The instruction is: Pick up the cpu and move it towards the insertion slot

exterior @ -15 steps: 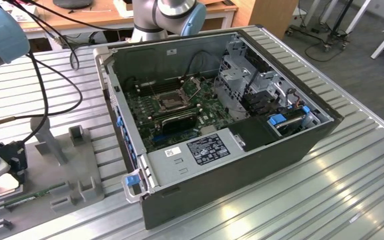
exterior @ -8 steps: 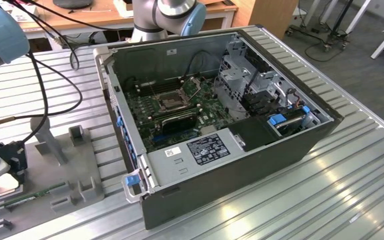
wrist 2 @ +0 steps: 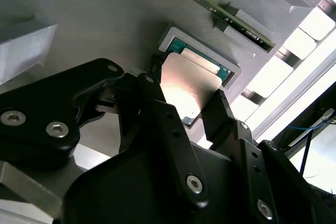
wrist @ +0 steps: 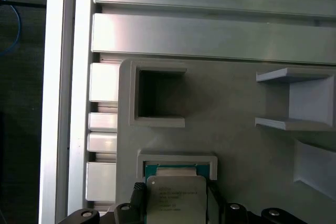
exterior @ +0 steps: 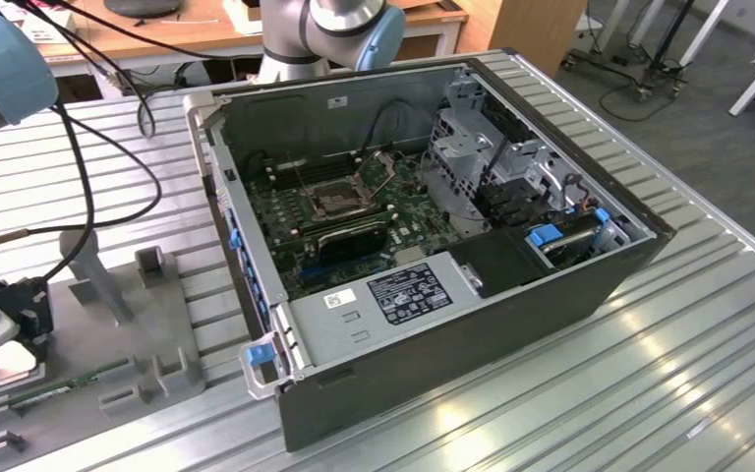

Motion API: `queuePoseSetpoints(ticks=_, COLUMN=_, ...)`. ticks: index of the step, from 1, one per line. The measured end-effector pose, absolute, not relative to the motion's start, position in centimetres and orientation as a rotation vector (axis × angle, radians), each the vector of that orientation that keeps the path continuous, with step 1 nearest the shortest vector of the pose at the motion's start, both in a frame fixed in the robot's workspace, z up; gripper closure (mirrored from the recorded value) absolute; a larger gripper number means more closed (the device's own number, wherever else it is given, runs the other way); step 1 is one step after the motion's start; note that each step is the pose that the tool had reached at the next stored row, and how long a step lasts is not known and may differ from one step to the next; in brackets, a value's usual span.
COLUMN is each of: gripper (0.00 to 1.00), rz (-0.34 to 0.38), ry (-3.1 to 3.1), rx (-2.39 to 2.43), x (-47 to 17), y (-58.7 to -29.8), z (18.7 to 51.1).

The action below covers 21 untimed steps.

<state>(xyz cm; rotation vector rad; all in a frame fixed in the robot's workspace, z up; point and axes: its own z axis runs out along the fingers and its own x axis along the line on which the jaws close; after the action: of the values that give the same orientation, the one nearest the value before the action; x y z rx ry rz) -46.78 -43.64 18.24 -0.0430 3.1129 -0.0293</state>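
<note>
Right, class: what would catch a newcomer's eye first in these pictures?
The open computer case dominates the exterior view, its green circuit board and insertion slot laid bare. At that view's lower left sits the grey tray; in both wrist views the gripper hangs over the silvery cpu in its recess.

The chip lies in a recess of the tray, under the gripper, with a memory stick close by on the tray. The computer case stands at the exterior view's right of the tray, the socket inside it.
</note>
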Motion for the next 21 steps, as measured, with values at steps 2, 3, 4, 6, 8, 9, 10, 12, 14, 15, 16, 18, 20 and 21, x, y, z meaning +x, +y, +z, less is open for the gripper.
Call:
queuePoseSetpoints(ticks=2, gripper=0.45, rz=-0.029, ry=3.113, rx=-0.043, x=-46.8, y=-43.6, z=18.4)
queuePoseSetpoints(ticks=3, gripper=0.45, rz=-0.029, ry=3.113, rx=-0.043, x=-46.8, y=-43.6, z=18.6)
queuePoseSetpoints(ticks=4, gripper=0.45, rz=-0.029, ry=3.113, rx=-0.043, x=-46.8, y=-43.6, z=18.7)
queuePoseSetpoints(ticks=6, gripper=0.45, rz=-0.029, ry=3.113, rx=-0.043, x=-46.8, y=-43.6, z=19.1)
queuePoseSetpoints(ticks=8, gripper=0.45, rz=-0.029, ry=3.113, rx=-0.043, x=-46.8, y=-43.6, z=19.4)
queuePoseSetpoints(ticks=9, gripper=0.45, rz=-0.029, ry=3.113, rx=-0.043, x=-46.8, y=-43.6, z=19.7)
queuePoseSetpoints(ticks=10, gripper=0.45, rz=-0.029, ry=3.113, rx=-0.043, x=-46.8, y=-43.6, z=19.9)
queuePoseSetpoints(ticks=12, gripper=0.45, rz=-0.029, ry=3.113, rx=-0.043, x=-46.8, y=-43.6, z=20.4)
queuePoseSetpoints(ticks=14, gripper=0.45, rz=-0.029, ry=3.113, rx=-0.043, x=-46.8, y=-43.6, z=21.0)
queuePoseSetpoints(ticks=15, gripper=0.45, rz=-0.029, ry=3.113, rx=-0.043, x=-46.8, y=-43.6, z=21.2)
queuePoseSetpoints(ticks=16, gripper=0.45, rz=-0.029, ry=3.113, rx=-0.043, x=-46.8, y=-43.6, z=21.5)
queuePoseSetpoints(ticks=18, gripper=0.45, rz=-0.029, ry=3.113, rx=-0.043, x=-46.8, y=-43.6, z=22.0)
queuePoseSetpoints(ticks=20, gripper=0.45, rz=-0.029, ry=3.113, rx=-0.043, x=-46.8, y=-43.6, z=22.6)
queuePoseSetpoints(ticks=21, gripper=0.45, rz=-0.029, ry=3.113, rx=-0.043, x=-46.8, y=-43.6, z=22.8)
